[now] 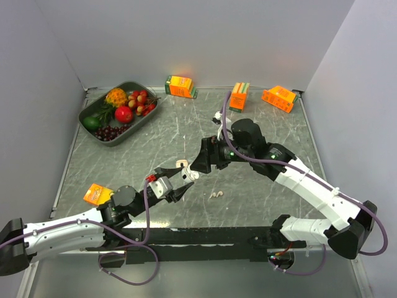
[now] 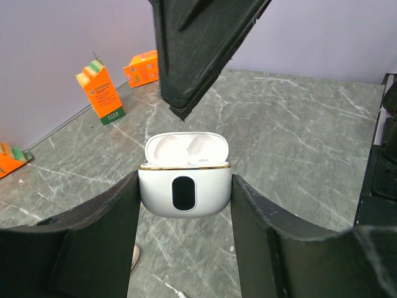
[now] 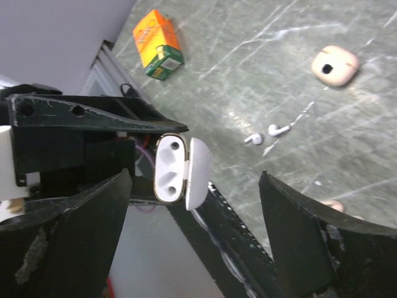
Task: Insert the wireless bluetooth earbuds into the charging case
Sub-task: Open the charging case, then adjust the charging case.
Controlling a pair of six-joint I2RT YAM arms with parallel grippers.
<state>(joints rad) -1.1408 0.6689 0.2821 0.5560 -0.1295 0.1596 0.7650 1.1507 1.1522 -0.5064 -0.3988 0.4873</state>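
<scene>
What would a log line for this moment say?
left claw: grips open charging case | right claw: open, empty | earbuds: lying on table

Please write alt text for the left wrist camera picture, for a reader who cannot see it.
A white charging case, its lid open, is gripped between the two black fingers of the left gripper above a grey marble table. A black finger of the right gripper points down at the case, and orange cartons stand at the far left.

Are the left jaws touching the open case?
Touching. The left wrist view shows the case clamped between both jaws, with no gap on either side.
</scene>
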